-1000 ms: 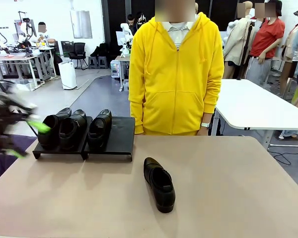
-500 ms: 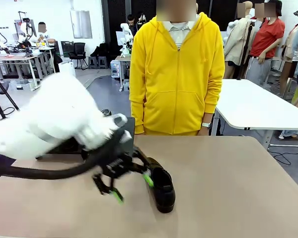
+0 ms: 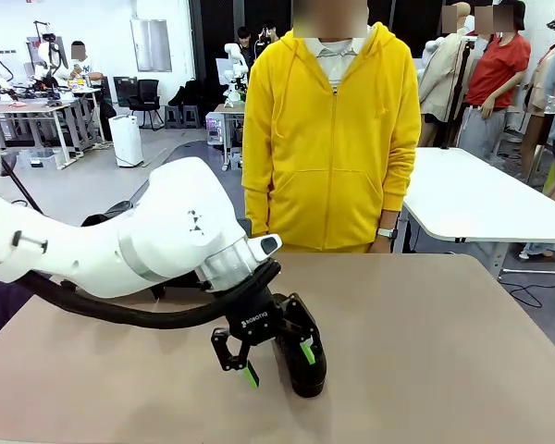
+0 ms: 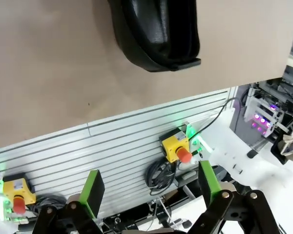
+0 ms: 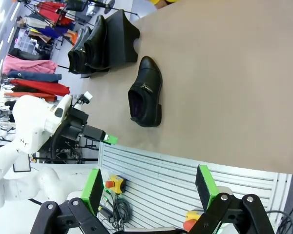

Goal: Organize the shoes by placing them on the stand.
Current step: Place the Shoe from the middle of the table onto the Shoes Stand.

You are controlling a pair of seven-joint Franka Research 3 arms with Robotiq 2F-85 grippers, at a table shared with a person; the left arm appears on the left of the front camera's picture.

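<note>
1. Left gripper (image 3: 276,361): jaws spread wide, empty, poised at the heel end of the lone shoe (image 3: 303,350); both green pads sit clear of it.
2. Lone shoe: black loafer, upright on the tan table (image 3: 425,351), near the middle.
3. Stand (image 5: 118,38): black, at the table's far left corner, with three shoes (image 5: 90,46) side by side on it.
4. Right gripper (image 5: 149,192): jaws spread, empty, well back from the table edge.
5. Person in a yellow hoodie (image 3: 330,139): standing at the far side.

The left arm (image 3: 120,245) hides most of the stand (image 3: 243,227).
</note>
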